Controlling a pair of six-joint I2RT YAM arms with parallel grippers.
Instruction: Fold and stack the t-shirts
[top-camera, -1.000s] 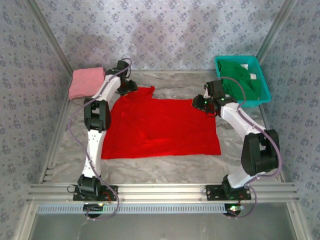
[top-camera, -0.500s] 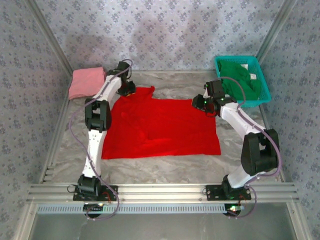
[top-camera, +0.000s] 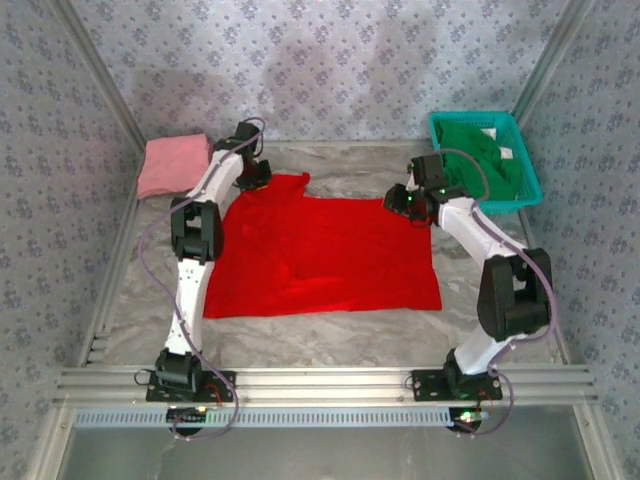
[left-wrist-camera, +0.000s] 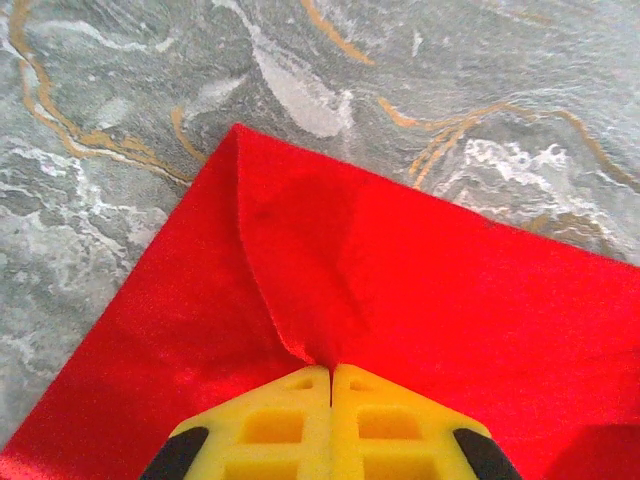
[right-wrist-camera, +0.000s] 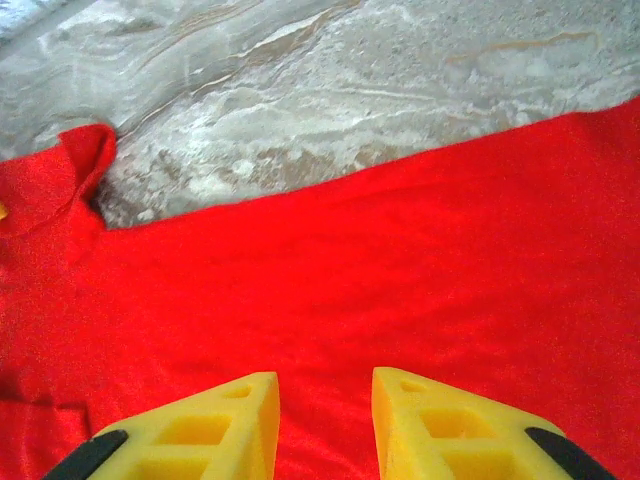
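Shirts: red shirt (top-camera: 320, 255) spread unfolded at centre; left gripper (left-wrist-camera: 331, 375) pinching its eleven-o'clock corner, right gripper (right-wrist-camera: 325, 390) narrowly parted, empty, over the one-o'clock edge. Pink shirt (top-camera: 172, 165) apparently folded, ten o'clock. Green shirt (top-camera: 485, 150) in basket (top-camera: 530, 185), untouched.

The left gripper (left-wrist-camera: 331, 368) has shut within the last second. Its yellow fingers (left-wrist-camera: 270, 425) now meet tip to tip at the far left corner of the red shirt (left-wrist-camera: 420, 290), and a raised crease of the cloth runs right into the seam between them.

The right arm (top-camera: 470, 225) has shifted a little. Its wrist sits slightly farther back at the shirt's far right corner, and its elbow has drawn in a touch toward the shirt's right edge.
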